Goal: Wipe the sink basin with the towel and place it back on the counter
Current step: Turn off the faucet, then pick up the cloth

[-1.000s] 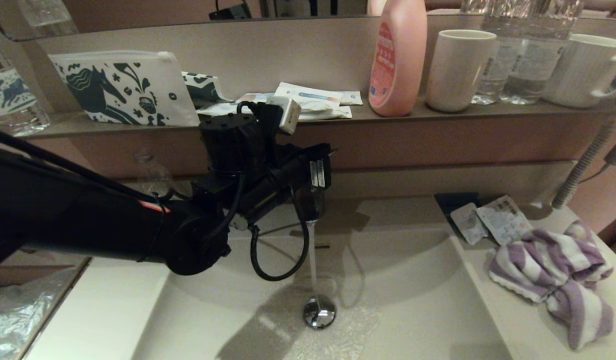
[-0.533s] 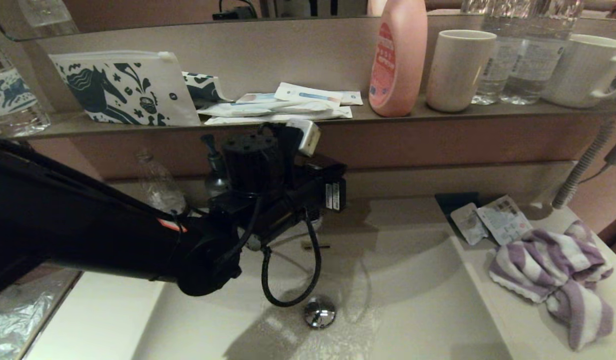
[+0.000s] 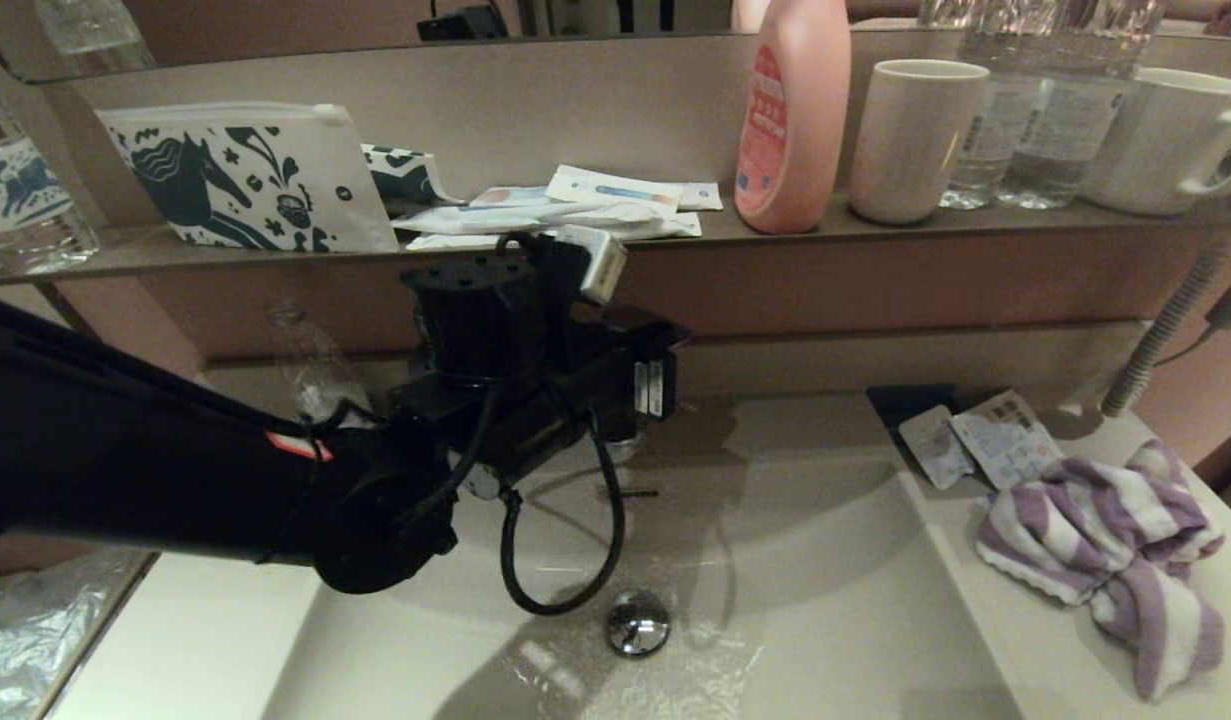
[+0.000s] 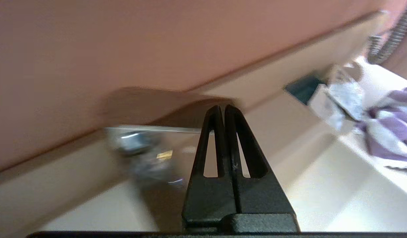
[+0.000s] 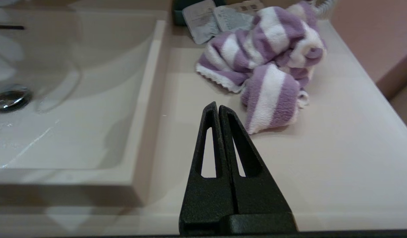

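The purple-and-white striped towel lies bunched on the counter, right of the sink basin. The basin floor is wet around its chrome drain plug, and no water is running. My left gripper reaches across the back of the basin by the faucet; it is shut and empty. My right gripper does not show in the head view. It hovers shut and empty over the counter, just short of the towel.
Small sachets lie behind the towel, with a shower hose at the far right. The brown shelf above holds a pink bottle, a cup, a mug and a horse-print pouch. My left arm spans the basin's left half.
The stream of water from the faucet has stopped. My left gripper dipped down and right at the faucet, then drew back slightly. The towel has not moved.
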Robot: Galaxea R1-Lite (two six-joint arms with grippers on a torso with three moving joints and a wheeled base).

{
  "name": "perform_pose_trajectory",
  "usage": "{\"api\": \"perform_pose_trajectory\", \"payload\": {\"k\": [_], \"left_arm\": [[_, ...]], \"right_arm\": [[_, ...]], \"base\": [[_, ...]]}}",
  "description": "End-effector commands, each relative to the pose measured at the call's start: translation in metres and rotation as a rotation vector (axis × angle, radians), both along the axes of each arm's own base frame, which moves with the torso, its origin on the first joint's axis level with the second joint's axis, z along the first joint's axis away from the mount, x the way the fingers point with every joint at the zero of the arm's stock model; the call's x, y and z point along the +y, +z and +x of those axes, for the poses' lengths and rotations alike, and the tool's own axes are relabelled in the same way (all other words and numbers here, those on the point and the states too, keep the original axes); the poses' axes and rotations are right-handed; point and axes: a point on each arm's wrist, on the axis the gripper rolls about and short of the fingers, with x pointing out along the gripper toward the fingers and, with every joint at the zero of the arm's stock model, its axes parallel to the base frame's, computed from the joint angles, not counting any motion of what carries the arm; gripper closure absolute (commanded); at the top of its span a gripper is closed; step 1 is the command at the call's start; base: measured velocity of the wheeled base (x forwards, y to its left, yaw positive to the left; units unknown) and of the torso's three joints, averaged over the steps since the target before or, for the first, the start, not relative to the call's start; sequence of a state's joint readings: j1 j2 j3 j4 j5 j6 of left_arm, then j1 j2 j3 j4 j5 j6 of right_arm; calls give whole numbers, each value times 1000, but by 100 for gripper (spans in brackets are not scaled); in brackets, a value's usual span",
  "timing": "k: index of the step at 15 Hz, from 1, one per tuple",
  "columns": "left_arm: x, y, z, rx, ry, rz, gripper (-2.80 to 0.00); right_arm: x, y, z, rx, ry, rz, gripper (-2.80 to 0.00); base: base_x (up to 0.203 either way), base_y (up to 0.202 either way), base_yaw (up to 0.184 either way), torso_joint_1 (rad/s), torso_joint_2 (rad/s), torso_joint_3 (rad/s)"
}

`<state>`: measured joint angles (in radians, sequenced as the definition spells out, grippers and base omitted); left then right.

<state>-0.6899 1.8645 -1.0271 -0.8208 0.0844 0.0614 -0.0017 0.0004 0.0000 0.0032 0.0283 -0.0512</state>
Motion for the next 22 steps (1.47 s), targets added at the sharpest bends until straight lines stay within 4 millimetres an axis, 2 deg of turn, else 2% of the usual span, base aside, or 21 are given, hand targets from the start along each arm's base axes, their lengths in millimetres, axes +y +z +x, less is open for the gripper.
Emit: {"api": "perform_pose_trajectory", "payload": {"k": [1, 5, 9, 11, 14, 18, 20, 22], "left_arm": [[21, 18, -23, -12, 2, -9, 0], [53, -16, -88, 105, -50, 95, 0], [98, -23, -138, 97, -8, 97, 0], [121, -27, -156, 81, 25, 86, 0], [163, -19, -173, -28, 187, 68, 0], [209, 1, -187, -176, 529, 50, 0], [226, 9, -210, -272, 684, 24, 0], [232, 3, -240, -336, 751, 7, 0]], "right_arm": [[0, 0, 0, -1, 1, 0, 0], [0, 0, 0, -1, 1, 0, 0], [0, 0, 0, -1, 1, -1, 0], [0, 0, 0, -1, 1, -1, 0], [0, 0, 0, -1, 1, 1, 0], [0, 0, 0, -1, 1, -1, 0], [0, 0, 0, -1, 1, 0, 0], [0, 0, 0, -1, 1, -1, 0]], "base": [[0, 0, 0, 0, 0, 0], [0, 0, 0, 0, 0, 0], [0, 0, 0, 0, 0, 0], [0, 0, 0, 0, 0, 0], [0, 0, 0, 0, 0, 0], [0, 0, 0, 0, 0, 0], [0, 0, 0, 0, 0, 0], [0, 0, 0, 0, 0, 0]]}}
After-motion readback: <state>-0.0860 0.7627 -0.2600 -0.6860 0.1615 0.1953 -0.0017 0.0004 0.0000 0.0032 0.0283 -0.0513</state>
